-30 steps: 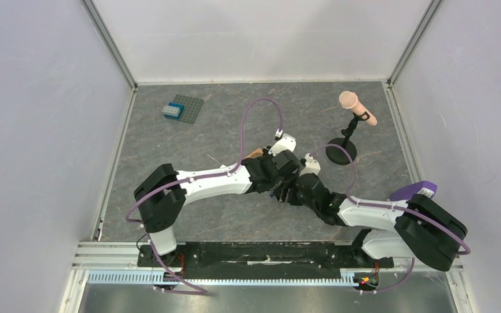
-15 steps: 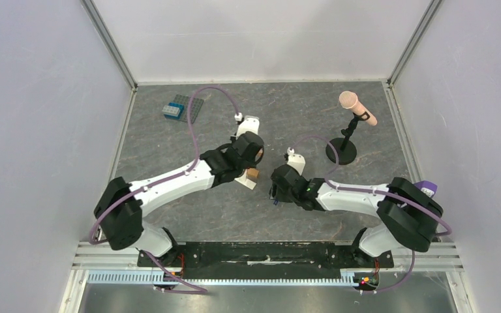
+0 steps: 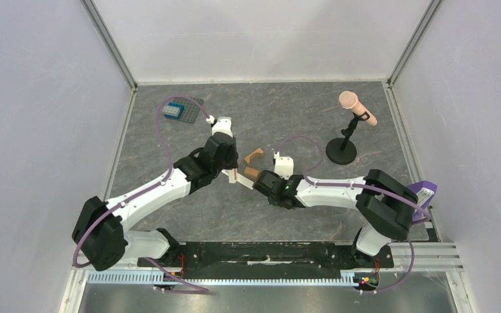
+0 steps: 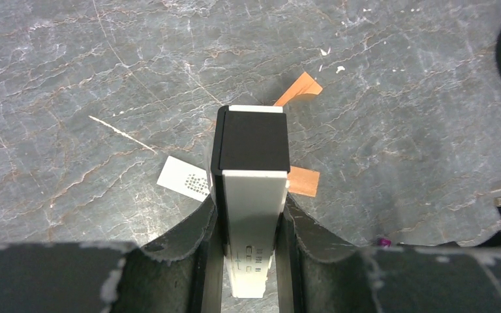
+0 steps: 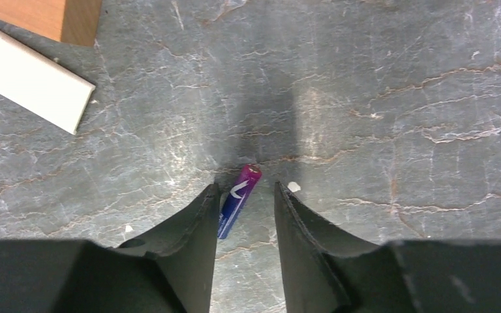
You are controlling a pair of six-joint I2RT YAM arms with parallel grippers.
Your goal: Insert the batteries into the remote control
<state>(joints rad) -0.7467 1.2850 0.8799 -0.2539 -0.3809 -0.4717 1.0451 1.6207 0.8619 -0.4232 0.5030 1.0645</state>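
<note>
Left tool (image 4: 249, 212) is clamped on the remote control (image 4: 252, 182), dark end projecting past the fingers. Right tool (image 5: 246, 192) stands apart, straddling the blue-purple battery (image 5: 238, 202) lying on the desk (image 5: 398, 98) (one finger touching it).

This is a robotics lab test cell. Plain white panels (image 3: 261, 39) framed by aluminium posts (image 3: 109, 44) box in a grey marbled counter (image 3: 287, 104) on three sides. At the counter's near edge, a black rail (image 3: 261, 251) carries two white-and-black robot arms, the left arm (image 3: 150, 195) and the right arm (image 3: 336, 189), both trailing purple cables (image 3: 157, 134). Towards the counter's far side stand test props: a microphone on a stand (image 3: 355, 107) and a studded plate (image 3: 189, 107).
</note>
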